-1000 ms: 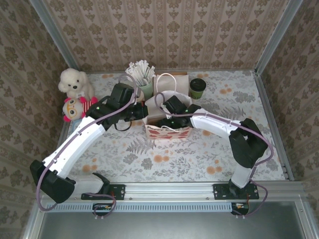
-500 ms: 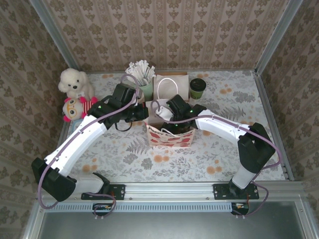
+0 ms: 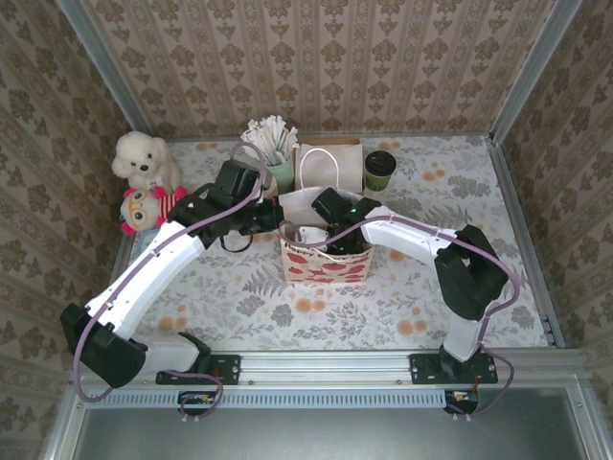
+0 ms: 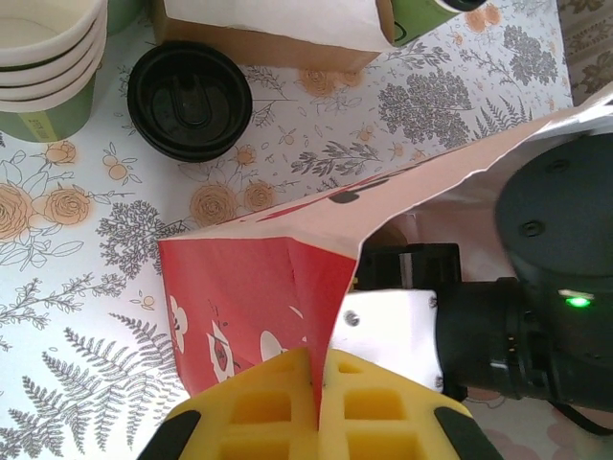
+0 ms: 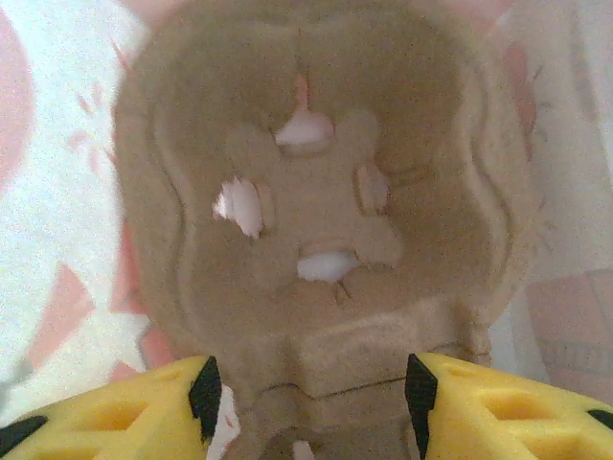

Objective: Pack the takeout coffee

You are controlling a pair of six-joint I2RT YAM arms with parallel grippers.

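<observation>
Black lid (image 4: 190, 101) — left wrist view — lies near bag (image 4: 244, 287) (pinched).

No legible text anywhere. Paper bag (image 3: 326, 264): red print, pattern only. Cup stack (image 4: 43, 57), 10 o'clock: marking blurred.

probably a lab booth: wallpapered panels (image 3: 326, 67), aluminium framing (image 3: 326, 365), floral tabletop (image 3: 402, 297)
</observation>
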